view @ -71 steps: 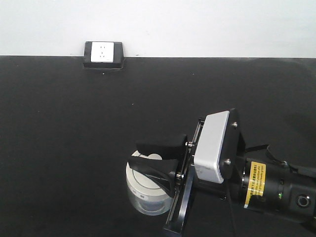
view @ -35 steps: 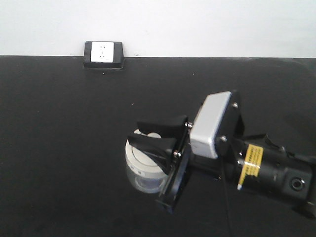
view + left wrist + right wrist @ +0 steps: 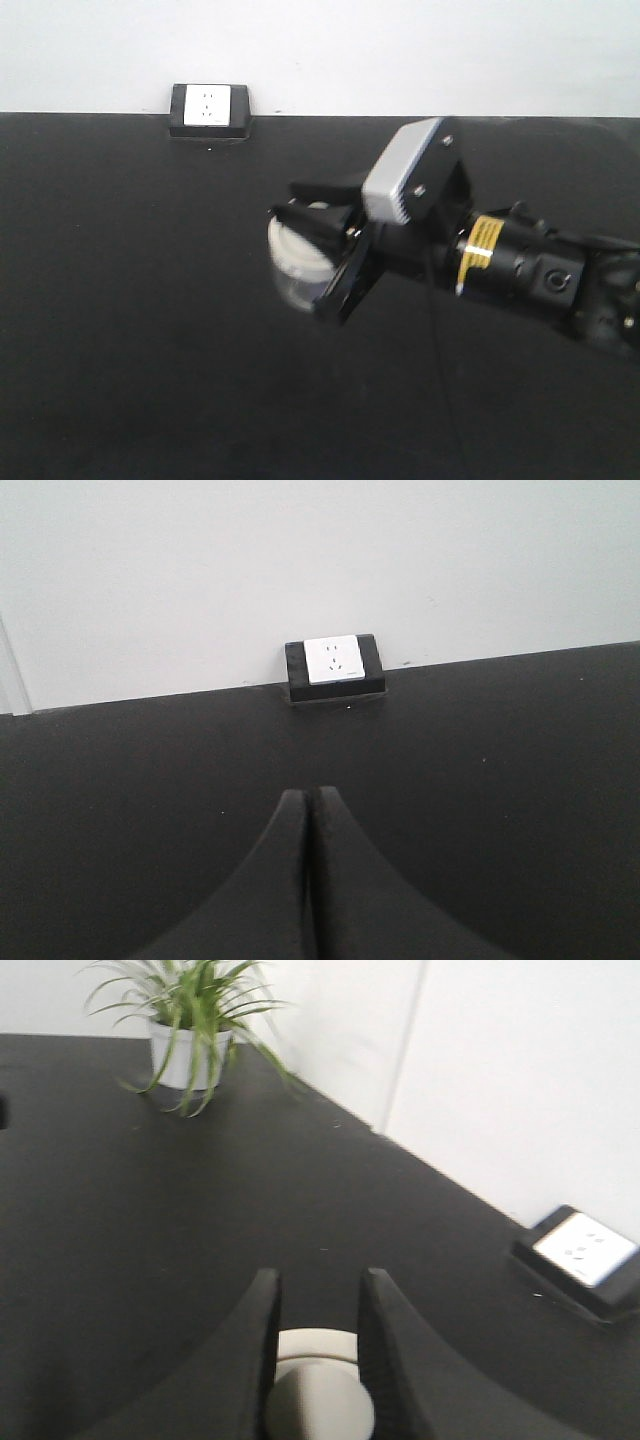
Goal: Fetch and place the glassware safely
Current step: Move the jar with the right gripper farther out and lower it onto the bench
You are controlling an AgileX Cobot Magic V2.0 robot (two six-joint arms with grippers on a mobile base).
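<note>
From the front, the right gripper (image 3: 300,203) is clamped on the glass jar (image 3: 292,270), which sits below and to the right of the wall socket (image 3: 209,110) and well apart from it, over the black table (image 3: 120,330). The jar is blurred, as it is being carried above the table. The right wrist view shows what the front cannot: both fingers (image 3: 258,1350) pinch the lid's cream knob (image 3: 320,1410), and a potted plant (image 3: 190,1020) stands far left of the socket. The left wrist view faces the socket, with the left gripper (image 3: 308,810) closed, finger against finger. A yellow label (image 3: 480,250) on the right wrist is too small to read.
</note>
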